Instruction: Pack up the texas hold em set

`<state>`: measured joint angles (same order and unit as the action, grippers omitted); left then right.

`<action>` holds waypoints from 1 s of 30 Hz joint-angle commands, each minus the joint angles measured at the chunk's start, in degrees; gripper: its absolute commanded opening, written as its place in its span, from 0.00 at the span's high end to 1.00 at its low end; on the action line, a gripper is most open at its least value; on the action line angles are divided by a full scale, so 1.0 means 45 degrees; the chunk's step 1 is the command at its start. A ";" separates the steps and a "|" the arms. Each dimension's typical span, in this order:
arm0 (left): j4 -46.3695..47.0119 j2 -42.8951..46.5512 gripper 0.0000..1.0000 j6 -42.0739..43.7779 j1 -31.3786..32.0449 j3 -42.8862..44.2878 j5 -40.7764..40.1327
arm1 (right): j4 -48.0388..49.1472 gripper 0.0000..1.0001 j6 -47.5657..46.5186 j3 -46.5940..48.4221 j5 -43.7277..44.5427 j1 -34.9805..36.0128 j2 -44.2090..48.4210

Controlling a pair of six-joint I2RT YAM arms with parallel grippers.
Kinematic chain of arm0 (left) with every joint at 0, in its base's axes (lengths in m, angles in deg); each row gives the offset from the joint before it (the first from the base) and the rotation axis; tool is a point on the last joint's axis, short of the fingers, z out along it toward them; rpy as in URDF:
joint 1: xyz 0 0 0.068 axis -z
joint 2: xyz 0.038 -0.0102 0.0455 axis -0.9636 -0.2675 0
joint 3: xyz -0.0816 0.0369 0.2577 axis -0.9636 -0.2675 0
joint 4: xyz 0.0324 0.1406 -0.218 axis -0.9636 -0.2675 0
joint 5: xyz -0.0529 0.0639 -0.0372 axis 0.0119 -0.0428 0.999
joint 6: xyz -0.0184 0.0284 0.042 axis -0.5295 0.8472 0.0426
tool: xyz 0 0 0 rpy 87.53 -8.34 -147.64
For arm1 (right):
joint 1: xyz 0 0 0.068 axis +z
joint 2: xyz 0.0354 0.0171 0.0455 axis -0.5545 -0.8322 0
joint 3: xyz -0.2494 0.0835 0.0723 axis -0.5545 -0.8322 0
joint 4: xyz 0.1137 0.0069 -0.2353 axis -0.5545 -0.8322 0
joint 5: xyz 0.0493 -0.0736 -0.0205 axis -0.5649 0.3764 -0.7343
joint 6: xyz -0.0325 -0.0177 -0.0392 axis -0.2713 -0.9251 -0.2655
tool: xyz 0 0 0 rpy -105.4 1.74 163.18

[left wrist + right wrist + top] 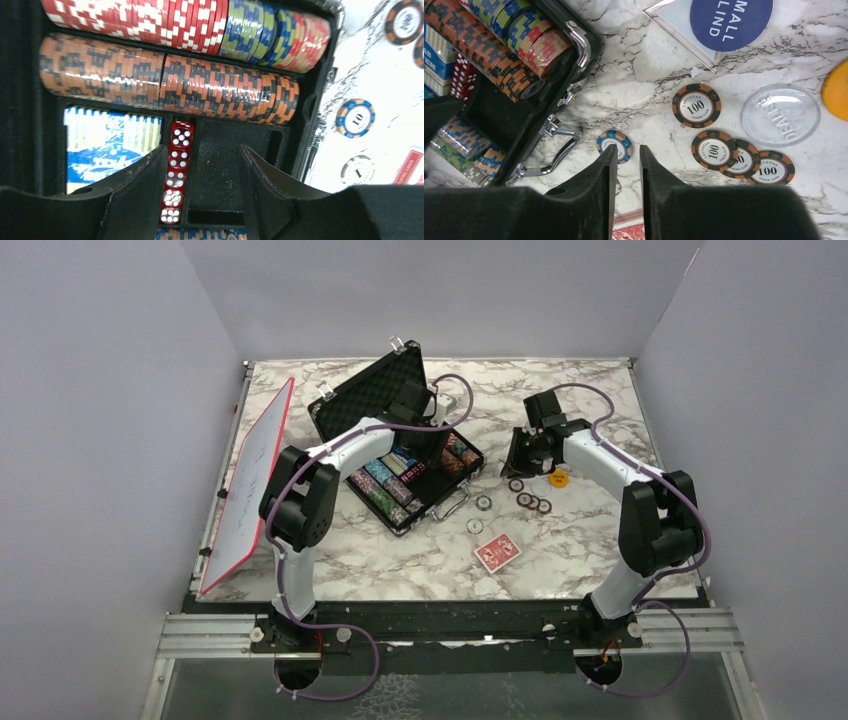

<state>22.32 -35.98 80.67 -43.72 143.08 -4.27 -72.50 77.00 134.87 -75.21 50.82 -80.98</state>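
Nearest the arm bases: red-backed deck [497, 553], flat on the marble table [600, 550], well apart from both grippers. Cards are thin + slick and prob. fan if pinched at a corner, so squeeze across the long edges as one block. Just beyond lie the chip marked 1 [358, 170] and chip marked 10 [354, 118], both nr the case handle [559, 152]. Then the chips marked 100 [714, 150]: three overlapping, one apart. Chips look hard, stiff, low and smooth; lying flat they offer no edge, so I'd judge slide or tip one up and take it by the rim. R gripper [628, 149] hovers over the table w/ its tips just beside the 10 chip, jaws nearly together, slim gap, nothing in it. Past it: clear DEALER button [780, 114], orange disc [836, 90] and blue SMALL BLIND disc [730, 17]. All light and slippery, same flat-pick problem. Further back-left the briefcase [586, 47] stands open, lid [378, 388] up, base packed w/ chip rows [170, 82], red dice [177, 170] in a centre groove, blue-white pack [112, 145] beside. L gripper [202, 149] hangs inside the case over a bare foam slot [225, 165], fingers spread, holding nothing. Case prob. heavy when full, rigid; grip the handle or lid edge. In the way: the L arm over the base blocks the lid. White board [255, 480] leans at the far left, well apart.
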 commanded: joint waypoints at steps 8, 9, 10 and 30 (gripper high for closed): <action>0.1017 0.3428 0.33 -0.1550 0.0194 0.0367 -0.0189 | -0.1572 0.56 -0.0363 0.0010 0.1982 0.1041 0.0134; 0.1204 0.3949 0.32 -0.1666 0.0303 0.0199 -0.0161 | -0.1858 0.53 -0.0086 -0.0154 0.2251 0.1161 0.0276; 0.1421 0.4267 0.30 -0.1766 0.0414 0.0017 -0.0174 | -0.2164 0.50 0.0275 -0.0369 0.2477 0.1291 0.0437; 0.2807 0.9295 0.09 -0.2288 0.1269 -0.3613 -0.0896 | -0.4329 0.02 1.2754 -0.4096 0.2606 0.3849 0.2880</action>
<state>33.62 1.79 71.17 -38.08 129.60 -8.22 -88.70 119.97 116.73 -64.78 67.35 -66.53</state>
